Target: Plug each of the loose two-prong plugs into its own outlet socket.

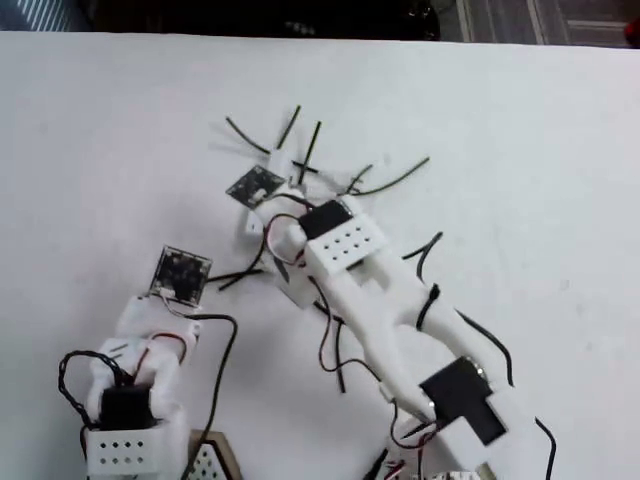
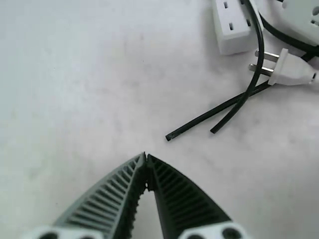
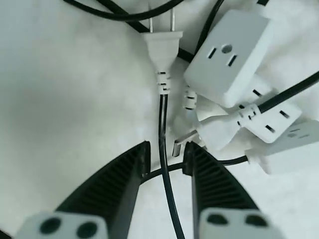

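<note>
**Left pinched empty, right spread over a cord**

Your left gripper (image 2: 146,158) is pressed together tip to tip. It pinches nothing and sits low over the bare white table (image 2: 75,74). Its fingers (image 2: 117,196) are grey wedges, ribbed on the inner faces. Well ahead of it you have:
- two white socket blocks (image 2: 230,25)
- one white two-prong plug (image 2: 289,70), loose just beside those blocks with its prongs not in
- two black cord ends (image 2: 199,121), lying flat and crossing near the plug

Your right gripper (image 3: 167,155) is spread partway. Its black ribbed fingers (image 3: 119,184) straddle a thin black cord (image 3: 162,117), which runs between them unclamped.
- **First plug:** that cord leads to the first plug (image 3: 162,46), loose on the table. It is white with two flat metal prongs and a ridged collar.
- **Second plug:** the second plug (image 3: 215,132) lies with its prongs just beside one fingertip. I can't tell if they touch.
- **Count here:** three plugs and three boxy sockets of smooth white plastic: the big socket (image 3: 230,54), the middle socket (image 3: 273,122) and the edge socket (image 3: 295,149). Nothing visibly plugged in.
</note>
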Available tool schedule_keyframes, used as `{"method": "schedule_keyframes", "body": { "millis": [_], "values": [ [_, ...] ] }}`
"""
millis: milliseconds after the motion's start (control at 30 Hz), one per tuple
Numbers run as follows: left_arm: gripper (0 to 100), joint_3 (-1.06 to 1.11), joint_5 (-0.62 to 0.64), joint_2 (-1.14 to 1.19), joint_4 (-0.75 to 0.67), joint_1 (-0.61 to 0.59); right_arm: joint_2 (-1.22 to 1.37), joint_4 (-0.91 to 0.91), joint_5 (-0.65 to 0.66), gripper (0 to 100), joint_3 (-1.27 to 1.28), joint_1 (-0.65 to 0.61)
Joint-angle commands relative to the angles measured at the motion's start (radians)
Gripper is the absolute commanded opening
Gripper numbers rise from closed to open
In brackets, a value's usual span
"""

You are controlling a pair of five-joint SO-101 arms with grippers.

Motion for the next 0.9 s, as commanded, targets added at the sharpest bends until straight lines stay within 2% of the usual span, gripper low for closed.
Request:
{"method": "schedule_keyframes", "body": {
  "millis": [0, 200, 333, 533, 867],
  "values": [
    [3, -0.017, -0.008, -0.01, -0.005, -0.004, 0.03, 0.004, -0.008, 11.6, -0.049, -0.008],
    [3, -0.015, -0.009, -0.01, -0.005, -0.004, 0.163, 0.002, -0.009, 11.8, -0.126, 0.001],
    [3, -0.015, -0.009, -0.01, -0.005, -0.005, 0.259, 0.019, -0.009, 11.7, -0.238, 0.094],
    [3, -0.015, -0.009, -0.01, -0.005, -0.004, 0.236, 0.194, -0.009, 11.8, -0.384, 0.128],
    [3, -0.015, -0.009, -0.01, -0.005, -0.004, 0.182, 0.196, -0.058, 15.7, -0.404, 0.15]
  ]
}}
